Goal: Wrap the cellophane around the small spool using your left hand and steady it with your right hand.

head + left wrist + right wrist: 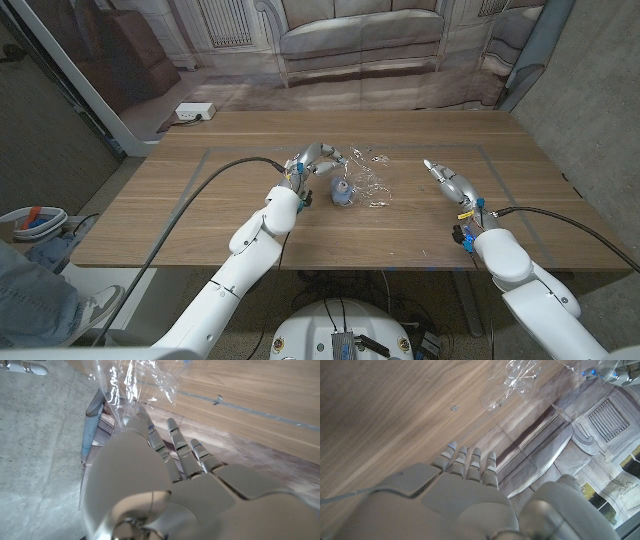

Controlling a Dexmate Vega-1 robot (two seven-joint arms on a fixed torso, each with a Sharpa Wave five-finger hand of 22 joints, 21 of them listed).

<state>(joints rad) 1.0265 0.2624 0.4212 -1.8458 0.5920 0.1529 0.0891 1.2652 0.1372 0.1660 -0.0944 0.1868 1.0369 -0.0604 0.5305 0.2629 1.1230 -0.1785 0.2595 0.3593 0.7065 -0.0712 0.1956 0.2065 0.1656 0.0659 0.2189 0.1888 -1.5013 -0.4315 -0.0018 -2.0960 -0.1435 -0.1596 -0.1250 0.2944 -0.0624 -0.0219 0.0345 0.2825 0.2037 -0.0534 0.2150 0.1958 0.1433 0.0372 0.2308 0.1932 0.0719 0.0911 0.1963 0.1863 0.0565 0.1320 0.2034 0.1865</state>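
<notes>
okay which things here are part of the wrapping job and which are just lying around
Part of the job:
- cellophane, crumpled on the table
- small spool, beside it
- left hand, touching the cellophane
- right hand, apart from both

Just lying about:
- white power strip on the table's back left corner
- container left of the table

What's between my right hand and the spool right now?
In the head view, the crumpled cellophane lies just right of the small spool; from its edge to the right hand the wooden table is bare.
</notes>
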